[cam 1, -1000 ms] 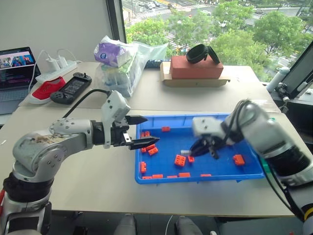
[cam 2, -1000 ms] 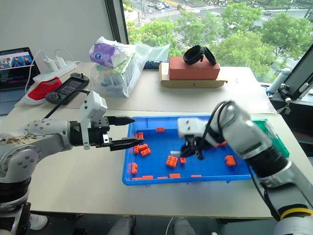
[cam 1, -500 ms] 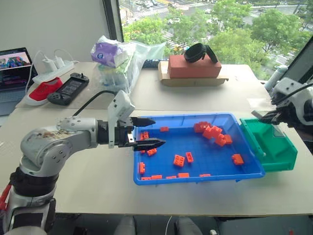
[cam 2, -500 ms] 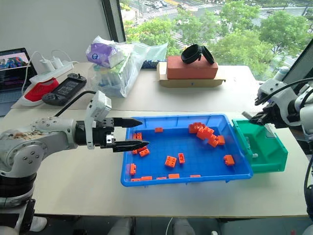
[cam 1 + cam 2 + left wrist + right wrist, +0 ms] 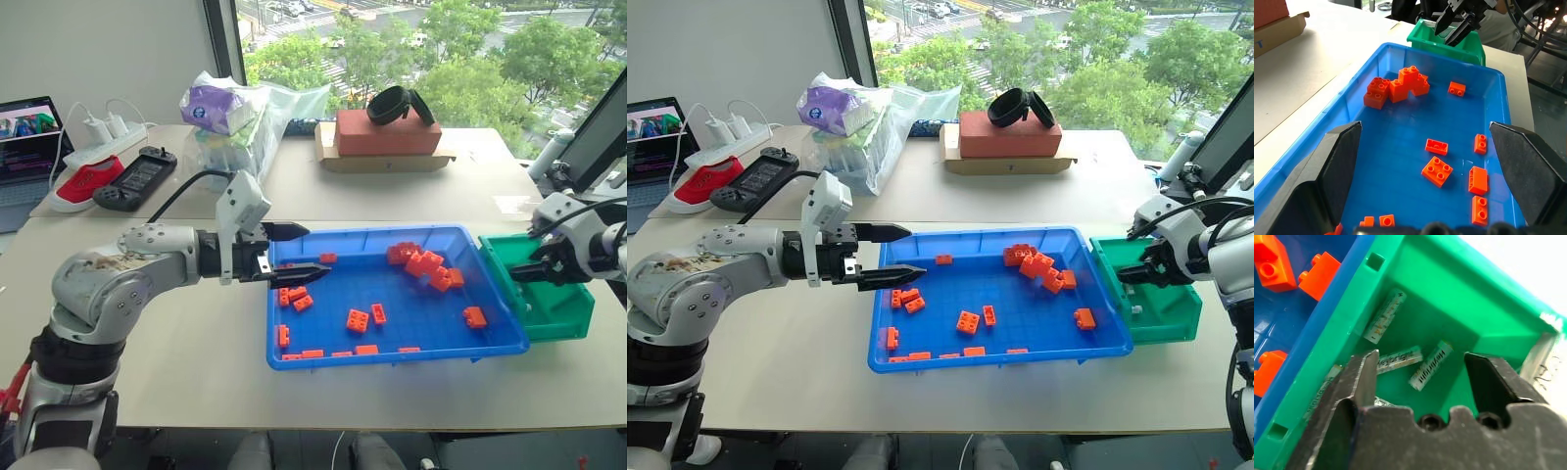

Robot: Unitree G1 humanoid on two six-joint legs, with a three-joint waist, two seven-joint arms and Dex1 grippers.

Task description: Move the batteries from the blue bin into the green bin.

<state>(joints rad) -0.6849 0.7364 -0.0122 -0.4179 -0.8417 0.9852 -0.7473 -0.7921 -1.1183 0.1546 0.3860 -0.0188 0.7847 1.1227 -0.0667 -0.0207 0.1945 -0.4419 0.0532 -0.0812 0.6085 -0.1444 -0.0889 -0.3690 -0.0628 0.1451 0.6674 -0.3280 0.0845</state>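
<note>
Beige tabletop by a window: right gripper (image 5: 1129,275), jaws wide & empty, hangs over the green bin (image 5: 1172,315), where batteries (image 5: 1399,358) lie on the floor. Left gripper (image 5: 297,253), jaws apart w/ nothing held, hovers at the left end of the blue bin (image 5: 496,340) beside it, among orange bricks (image 5: 360,320).

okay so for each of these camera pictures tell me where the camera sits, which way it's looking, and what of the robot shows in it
Left and right eye views: on the head, looking forward and down at the table; both arms show, left gripper open at the blue bin, right gripper over the green bin.
Left wrist view: along its own open fingers across the blue bin; it shares the right gripper and green bin with the eye views.
Right wrist view: down between its open fingers into the green bin at batteries.
</note>
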